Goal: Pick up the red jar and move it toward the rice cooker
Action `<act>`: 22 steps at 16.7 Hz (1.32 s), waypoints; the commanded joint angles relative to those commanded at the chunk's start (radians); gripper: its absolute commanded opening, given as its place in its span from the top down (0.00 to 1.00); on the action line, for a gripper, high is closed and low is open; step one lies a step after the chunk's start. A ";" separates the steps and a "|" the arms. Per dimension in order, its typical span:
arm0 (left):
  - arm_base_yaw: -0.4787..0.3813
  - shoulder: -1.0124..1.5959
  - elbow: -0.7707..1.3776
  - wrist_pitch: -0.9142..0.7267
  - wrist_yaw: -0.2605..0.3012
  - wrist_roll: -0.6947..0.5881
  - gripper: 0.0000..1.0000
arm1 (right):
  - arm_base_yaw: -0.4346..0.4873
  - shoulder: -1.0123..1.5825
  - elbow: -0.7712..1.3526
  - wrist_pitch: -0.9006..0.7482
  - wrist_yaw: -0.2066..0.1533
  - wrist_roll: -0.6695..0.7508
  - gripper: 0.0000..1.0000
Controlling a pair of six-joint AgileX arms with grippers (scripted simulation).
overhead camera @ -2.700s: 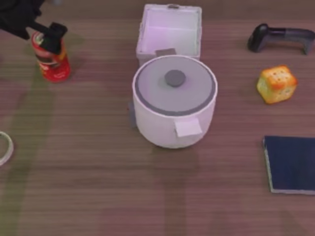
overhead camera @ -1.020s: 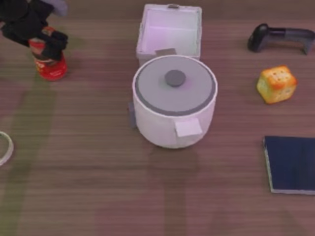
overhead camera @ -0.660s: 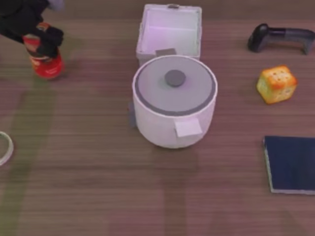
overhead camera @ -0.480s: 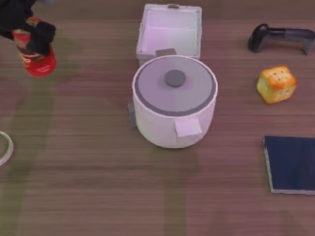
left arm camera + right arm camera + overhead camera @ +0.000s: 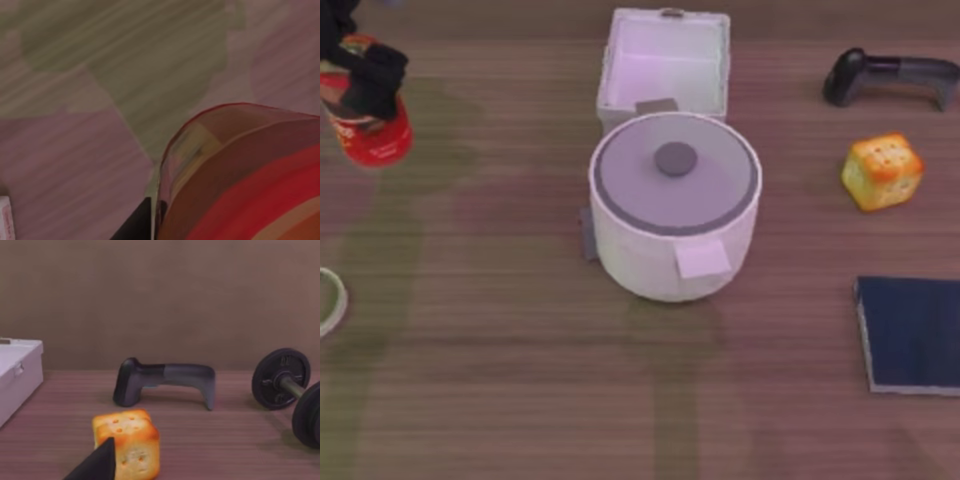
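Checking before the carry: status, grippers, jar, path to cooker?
Left gripper shut on jar, at table's far left edge. Right arm parked near cube. Cooker mid-table; bare table between.

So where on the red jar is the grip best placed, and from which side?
On the upper body just below the lid, from above: the red jar is a small cylinder, so its round sides suit opposing fingers. The left gripper is clamped there at the table's far left.
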State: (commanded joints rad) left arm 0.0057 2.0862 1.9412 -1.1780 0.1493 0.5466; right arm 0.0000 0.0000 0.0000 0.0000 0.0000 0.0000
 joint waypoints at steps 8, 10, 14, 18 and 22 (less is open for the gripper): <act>-0.074 -0.035 -0.092 0.068 -0.052 -0.165 1.00 | 0.000 0.000 0.000 0.000 0.000 0.000 0.00; -0.122 -0.061 -0.162 0.114 -0.088 -0.300 1.00 | 0.000 0.000 0.000 0.000 0.000 0.000 0.00; -0.229 -0.122 -0.324 0.217 -0.169 -0.602 1.00 | 0.000 0.000 0.000 0.000 0.000 0.000 0.00; -0.316 -0.180 -0.455 0.306 -0.236 -0.811 1.00 | 0.000 0.000 0.000 0.000 0.000 0.000 0.00; -0.340 -0.197 -0.489 0.333 -0.254 -0.857 1.00 | 0.000 0.000 0.000 0.000 0.000 0.000 0.00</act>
State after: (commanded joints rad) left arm -0.3339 1.8887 1.4521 -0.8453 -0.1047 -0.3099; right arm 0.0000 0.0000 0.0000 0.0000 0.0000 0.0000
